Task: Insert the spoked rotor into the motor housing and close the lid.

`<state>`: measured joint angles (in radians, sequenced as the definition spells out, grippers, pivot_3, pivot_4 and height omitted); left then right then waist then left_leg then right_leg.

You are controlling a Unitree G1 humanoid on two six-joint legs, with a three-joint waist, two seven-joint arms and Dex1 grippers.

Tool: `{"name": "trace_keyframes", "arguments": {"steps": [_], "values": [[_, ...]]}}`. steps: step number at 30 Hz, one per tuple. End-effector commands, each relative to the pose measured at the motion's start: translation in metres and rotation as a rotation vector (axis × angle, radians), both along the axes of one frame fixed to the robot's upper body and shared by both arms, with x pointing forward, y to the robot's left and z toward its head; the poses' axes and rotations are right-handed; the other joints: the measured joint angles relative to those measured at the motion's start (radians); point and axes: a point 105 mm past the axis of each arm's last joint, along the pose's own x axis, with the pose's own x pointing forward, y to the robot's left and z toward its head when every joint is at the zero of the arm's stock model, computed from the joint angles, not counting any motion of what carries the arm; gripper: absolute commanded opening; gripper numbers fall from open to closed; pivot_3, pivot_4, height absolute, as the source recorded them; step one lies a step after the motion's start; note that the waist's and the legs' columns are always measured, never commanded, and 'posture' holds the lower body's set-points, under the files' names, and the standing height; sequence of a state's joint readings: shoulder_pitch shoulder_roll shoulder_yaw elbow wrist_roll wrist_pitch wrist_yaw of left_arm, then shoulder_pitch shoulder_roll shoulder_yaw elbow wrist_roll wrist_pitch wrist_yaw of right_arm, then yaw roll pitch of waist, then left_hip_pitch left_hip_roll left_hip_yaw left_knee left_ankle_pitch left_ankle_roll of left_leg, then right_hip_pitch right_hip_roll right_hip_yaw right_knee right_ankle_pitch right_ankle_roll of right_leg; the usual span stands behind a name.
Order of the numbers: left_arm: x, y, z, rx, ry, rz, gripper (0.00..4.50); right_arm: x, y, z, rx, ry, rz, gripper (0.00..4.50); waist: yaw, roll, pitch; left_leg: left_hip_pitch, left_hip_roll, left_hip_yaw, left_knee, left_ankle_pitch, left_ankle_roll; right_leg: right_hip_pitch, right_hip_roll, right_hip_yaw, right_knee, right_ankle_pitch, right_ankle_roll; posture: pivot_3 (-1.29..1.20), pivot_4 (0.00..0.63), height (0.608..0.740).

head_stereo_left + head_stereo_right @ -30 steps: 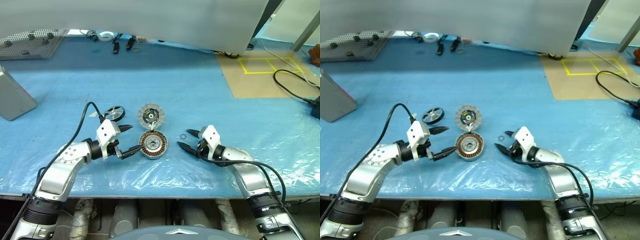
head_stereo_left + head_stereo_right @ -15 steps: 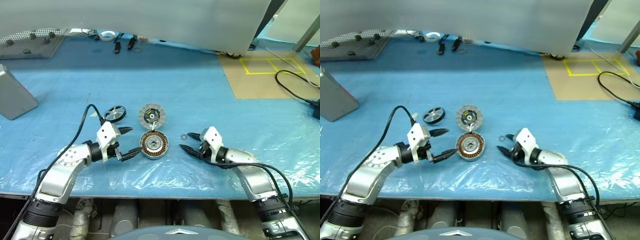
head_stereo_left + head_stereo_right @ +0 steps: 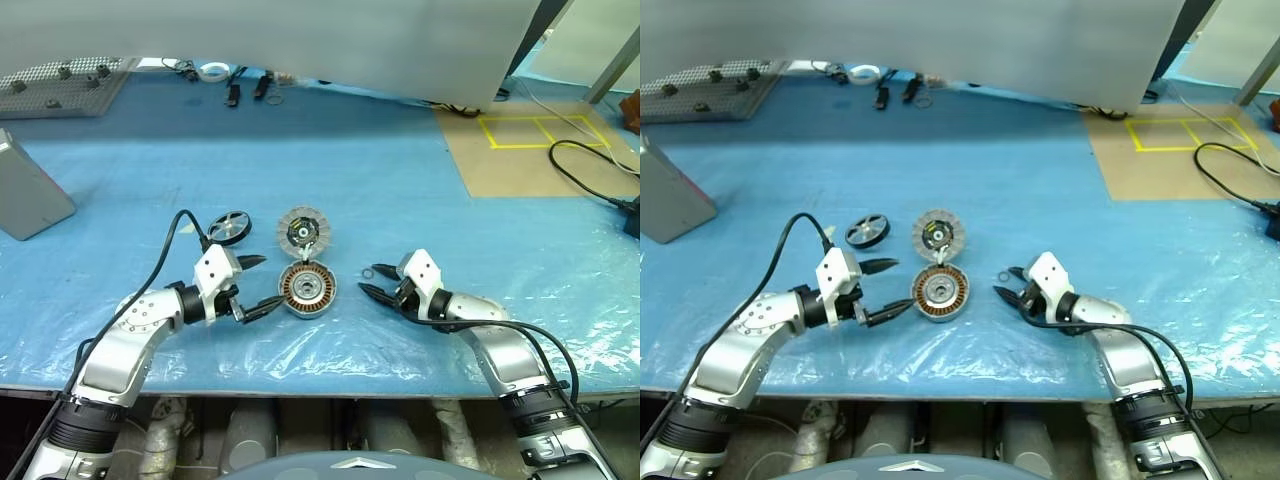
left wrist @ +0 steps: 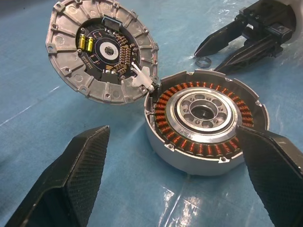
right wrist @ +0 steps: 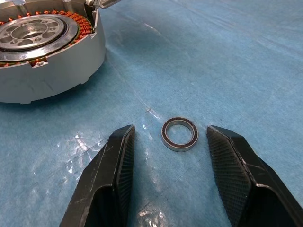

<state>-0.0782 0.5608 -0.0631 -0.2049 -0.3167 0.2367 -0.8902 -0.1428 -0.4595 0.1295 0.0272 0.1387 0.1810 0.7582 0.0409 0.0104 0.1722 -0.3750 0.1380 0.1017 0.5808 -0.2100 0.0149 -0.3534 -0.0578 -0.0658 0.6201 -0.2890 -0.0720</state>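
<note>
The grey rectangular box (image 3: 30, 200) is sitting far off at the left edge of the blue-covered tabletop (image 3: 380, 180), out of the working area. Nearer the middle, the spoked rotor (image 3: 229, 226) is lying flat and untouched, just beyond the left claw (image 3: 257, 283), so it is probably waiting to be picked up later.

The left claw is standing wide, holding nothing. Its fingers (image 4: 80, 170) are reaching toward the near-left side of the motor housing (image 3: 307, 288); one tip is sitting just beside the housing wall, though I cannot tell whether it is touching. My guess is that this claw is positioned to steady the case while the other parts are being handled.

The motor housing is resting open-side up, its copper windings exposed, which is leaving the cavity ready for the rotor. The lid (image 3: 302, 230) is lying just behind it, ribbed face with black centre and yellow mark turned up; a small white connector seems to be bridging the two, perhaps why the lid is parked so close.

Right of the housing, a small metal ring (image 5: 179, 134) is lying on the tabletop. The right claw (image 5: 170, 165) is standing partly open and empty, its fingers straddling the ring without touching it, apparently lining up to pinch it.
</note>
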Motion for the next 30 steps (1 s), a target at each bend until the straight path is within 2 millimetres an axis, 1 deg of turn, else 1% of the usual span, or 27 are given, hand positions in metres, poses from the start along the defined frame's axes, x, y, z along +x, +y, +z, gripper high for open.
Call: {"name": "trace_keyframes", "arguments": {"steps": [1,2,3,5,13,15,17,21,23,26,28,30], "values": [[0.0,-0.003,0.009,-0.006,-0.045,-0.017,4.5,-0.004,-0.003,-0.009,-0.023,0.037,-0.011,1.87,0.0,0.0,0.0,0.0,0.0,0.0,0.0,0.0,0.0,0.0,0.0,0.0,0.0,0.0,0.0,0.0,0.15,0.74],[0.0,-0.004,0.009,-0.006,-0.045,-0.017,4.5,-0.004,-0.003,-0.009,-0.023,0.038,-0.012,1.59,0.0,0.0,0.0,0.0,0.0,0.0,0.0,0.0,0.0,0.0,0.0,0.0,0.0,0.0,0.0,0.0,0.15,0.74],[0.0,-0.003,0.009,-0.006,-0.045,-0.016,4.5,-0.004,-0.003,-0.009,-0.025,0.038,-0.013,1.17,0.0,0.0,0.0,0.0,0.0,0.0,0.0,0.0,0.0,0.0,0.0,0.0,0.0,0.0,0.0,0.0,0.15,0.74],[0.001,-0.003,0.009,-0.006,-0.046,-0.016,4.5,-0.004,-0.002,-0.008,-0.027,0.036,-0.015,0.65,0.0,0.0,0.0,0.0,0.0,0.0,0.0,0.0,0.0,0.0,0.0,0.0,0.0,0.0,0.0,0.0,0.15,0.74],[0.0,-0.004,0.01,-0.009,-0.045,-0.019,4.5,-0.003,0.002,-0.001,-0.015,0.034,-0.009,0.65,0.0,0.0,0.0,0.0,0.0,0.0,0.0,0.0,0.0,0.0,0.0,0.0,0.0,0.0,0.0,0.0,0.15,0.74],[-0.001,-0.004,0.011,-0.011,-0.045,-0.02,4.5,0.0,0.0,0.002,-0.022,0.024,-0.027,0.65,0.0,0.0,0.0,0.0,0.0,0.0,0.0,0.0,0.0,0.0,0.0,0.0,0.0,0.0,0.0,0.0,0.15,0.74],[-0.002,-0.005,0.012,-0.012,-0.045,-0.023,4.5,0.003,0.001,0.013,0.006,0.011,-0.031,0.65,0.0,0.0,0.0,0.0,0.0,0.0,0.0,0.0,0.0,0.0,0.0,0.0,0.0,0.0,0.0,0.0,0.15,0.74],[-0.003,-0.006,0.015,-0.013,-0.047,-0.025,4.5,0.008,0.007,0.049,0.076,-0.054,0.017,0.65,0.0,0.001,0.0,-0.001,0.0,0.0,0.0,0.0,0.0,-0.001,0.0,0.0,0.0,0.0,0.0,0.0,0.15,0.74],[-0.003,-0.006,0.016,-0.012,-0.046,-0.027,4.5,0.008,0.014,0.07,0.113,-0.09,0.065,0.65,0.0,0.001,0.001,-0.001,0.0,0.0,0.0,0.0,0.0,-0.001,0.0,0.0,0.0,0.0,0.0,0.0,0.15,0.74],[-0.004,-0.006,0.018,-0.011,-0.044,-0.027,4.5,0.001,0.028,0.095,0.151,-0.119,0.167,0.65,0.0,0.001,0.001,-0.001,0.0,0.0,-0.001,0.0,0.0,-0.002,0.0,0.0,0.0,0.0,0.0,0.0,0.15,0.74],[-0.004,-0.006,0.019,-0.011,-0.044,-0.027,4.5,-0.006,0.037,0.102,0.151,-0.11,0.243,0.65,0.0,0.001,0.001,-0.001,0.0,0.0,-0.001,0.0,0.0,-0.002,0.0,0.0,0.0,0.0,0.0,0.0,0.15,0.74],[-0.004,-0.006,0.02,-0.011,-0.049,-0.026,4.5,-0.013,0.046,0.101,0.129,-0.091,0.331,0.65,0.002,0.001,0.0,-0.002,0.0,0.0,-0.002,0.0,0.0,-0.002,0.0,0.0,0.0,0.0,0.0,0.0,0.15,0.74]]}}
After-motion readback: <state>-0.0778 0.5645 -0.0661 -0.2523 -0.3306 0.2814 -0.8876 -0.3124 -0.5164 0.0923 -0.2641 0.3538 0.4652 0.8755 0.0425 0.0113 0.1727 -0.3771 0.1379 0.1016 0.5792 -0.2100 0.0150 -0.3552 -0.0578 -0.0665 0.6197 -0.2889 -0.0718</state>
